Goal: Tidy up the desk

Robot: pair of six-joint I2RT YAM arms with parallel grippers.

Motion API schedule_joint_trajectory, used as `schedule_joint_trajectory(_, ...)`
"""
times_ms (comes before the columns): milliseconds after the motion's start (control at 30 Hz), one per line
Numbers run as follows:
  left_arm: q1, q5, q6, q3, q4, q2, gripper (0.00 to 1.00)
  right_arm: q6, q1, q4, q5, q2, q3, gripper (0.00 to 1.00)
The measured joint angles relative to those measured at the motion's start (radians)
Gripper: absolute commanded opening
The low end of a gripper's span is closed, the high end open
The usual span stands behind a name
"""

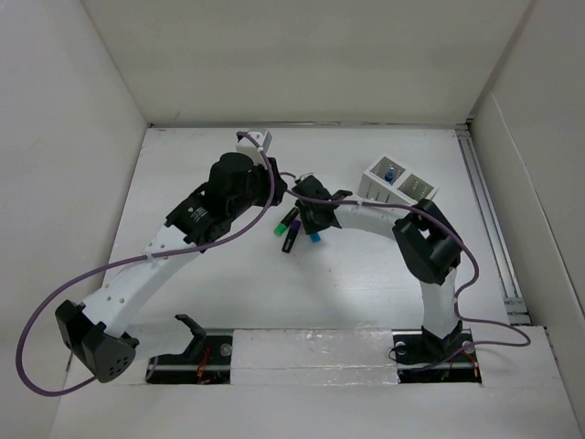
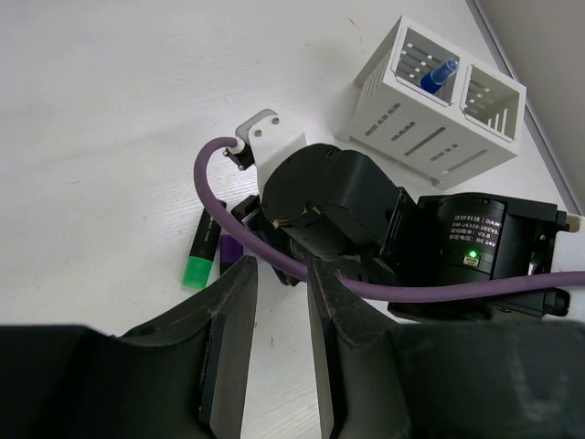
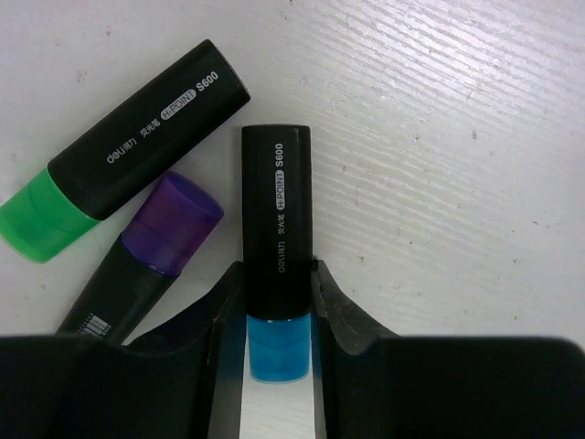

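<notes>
Three black highlighters lie together on the white desk [image 1: 366, 283]: one with a green cap [image 3: 137, 137], one with a purple cap [image 3: 169, 219] and one with a blue cap [image 3: 275, 201]. My right gripper [image 3: 276, 274] is down at the desk, with its jaws pressed against both sides of the blue-capped highlighter near its cap. In the top view it [image 1: 309, 224] sits over the cluster. My left gripper [image 2: 281, 274] is open and empty, hovering just left of the right wrist [image 2: 338, 201]. It also shows in the top view [image 1: 277, 189].
A small white two-compartment box [image 1: 398, 181] stands at the back right, with a blue pen [image 2: 439, 73] upright in one compartment. A metal rail [image 1: 489, 219] runs along the desk's right edge. White panel walls surround the desk. A purple cable [image 2: 274, 261] crosses in front of the left gripper.
</notes>
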Motion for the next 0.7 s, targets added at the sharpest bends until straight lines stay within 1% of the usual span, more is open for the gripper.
schedule_joint_trajectory(67, 0.000, -0.005, -0.006, 0.000, -0.002, -0.008, 0.26, 0.002, -0.005, 0.003, 0.000, 0.000, -0.001, 0.19)
schedule_joint_trajectory(100, 0.000, -0.006, -0.010, 0.000, -0.002, -0.011, 0.26, 0.002, -0.007, 0.012, 0.000, -0.003, -0.008, 0.12)
schedule_joint_trajectory(133, 0.000, -0.006, -0.013, 0.000, -0.002, -0.014, 0.26, 0.002, -0.010, 0.024, 0.000, -0.012, -0.024, 0.10)
schedule_joint_trajectory(200, 0.000, -0.005, -0.019, 0.000, -0.002, -0.018, 0.26, 0.003, -0.013, 0.036, 0.002, -0.046, -0.072, 0.09)
schedule_joint_trajectory(267, 0.000, -0.005, -0.025, 0.000, -0.002, -0.018, 0.26, 0.010, -0.016, 0.041, 0.002, -0.098, -0.143, 0.11)
schedule_joint_trajectory(300, 0.000, -0.004, -0.028, 0.000, -0.002, -0.019, 0.26, 0.018, -0.017, 0.035, 0.005, -0.146, -0.203, 0.20)
schedule_joint_trajectory(333, 0.000, -0.004, -0.030, 0.000, -0.002, -0.019, 0.26, 0.018, -0.017, 0.035, 0.005, -0.149, -0.206, 0.20)
schedule_joint_trajectory(367, 0.000, -0.002, -0.032, 0.000, -0.002, -0.019, 0.26, 0.021, -0.017, 0.035, 0.006, -0.167, -0.228, 0.23)
schedule_joint_trajectory(400, 0.000, 0.000, -0.034, 0.000, -0.001, -0.019, 0.26, 0.026, -0.017, 0.040, 0.007, -0.186, -0.254, 0.31)
schedule_joint_trajectory(433, 0.000, 0.001, -0.036, 0.000, -0.001, -0.019, 0.26, 0.029, -0.017, 0.035, 0.008, -0.203, -0.273, 0.35)
schedule_joint_trajectory(467, 0.000, 0.005, -0.036, 0.000, -0.001, -0.019, 0.26, 0.032, -0.017, 0.029, 0.009, -0.213, -0.283, 0.36)
schedule_joint_trajectory(533, 0.000, 0.014, -0.037, 0.000, -0.002, -0.019, 0.26, 0.035, -0.017, 0.027, 0.012, -0.212, -0.282, 0.43)
schedule_joint_trajectory(633, 0.000, 0.026, -0.037, 0.000, -0.002, -0.019, 0.26, 0.040, -0.017, 0.023, 0.015, -0.197, -0.262, 0.47)
schedule_joint_trajectory(667, 0.000, 0.028, -0.037, 0.000, -0.002, -0.019, 0.26, 0.040, -0.019, 0.024, 0.016, -0.185, -0.249, 0.49)
schedule_joint_trajectory(700, 0.000, 0.030, -0.036, 0.000, -0.002, -0.019, 0.26, 0.043, -0.022, 0.024, 0.014, -0.171, -0.234, 0.49)
